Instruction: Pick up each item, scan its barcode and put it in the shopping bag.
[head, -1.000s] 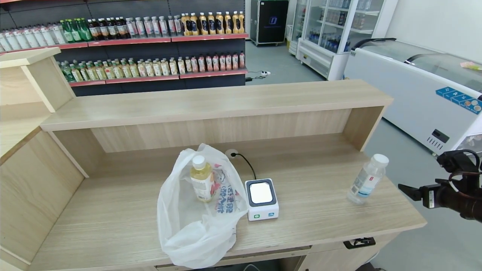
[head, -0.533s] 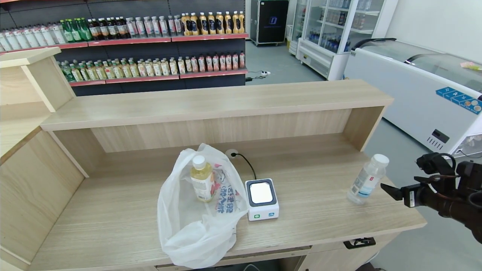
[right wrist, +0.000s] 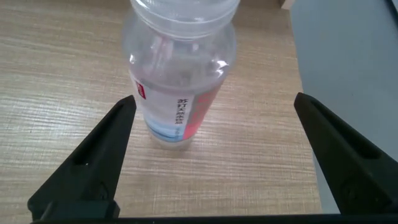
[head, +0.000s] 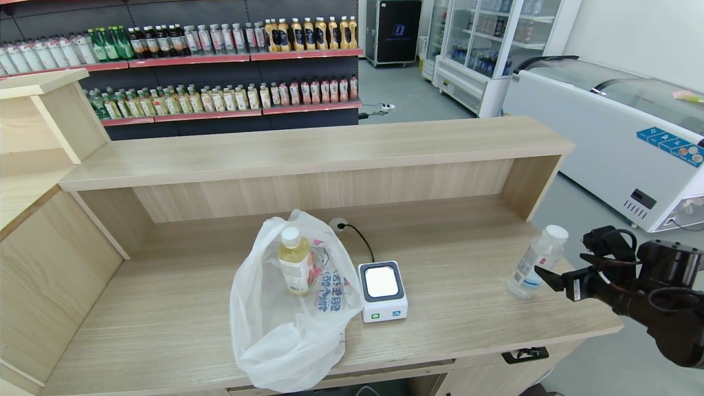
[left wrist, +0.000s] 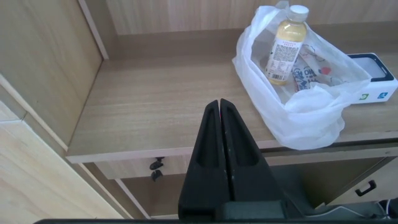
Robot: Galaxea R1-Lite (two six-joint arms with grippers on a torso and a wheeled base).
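Head view: right end effector (head: 558,265), fingers apart, has advanced to the bottle (head: 536,261) standing at the desk's (head: 467,308) right edge; grasp likely next, scan and bagging undone.

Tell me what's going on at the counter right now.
Checkout run, partway through. One bottle of yellow drink stands inside the white shopping bag, next to the barcode scanner. The right gripper is open at the clear water bottle, which stands upright near the right end of the counter. Its fingers flank the bottle and have not closed on it. The left gripper is shut and empty, off the counter's near edge by the bag.
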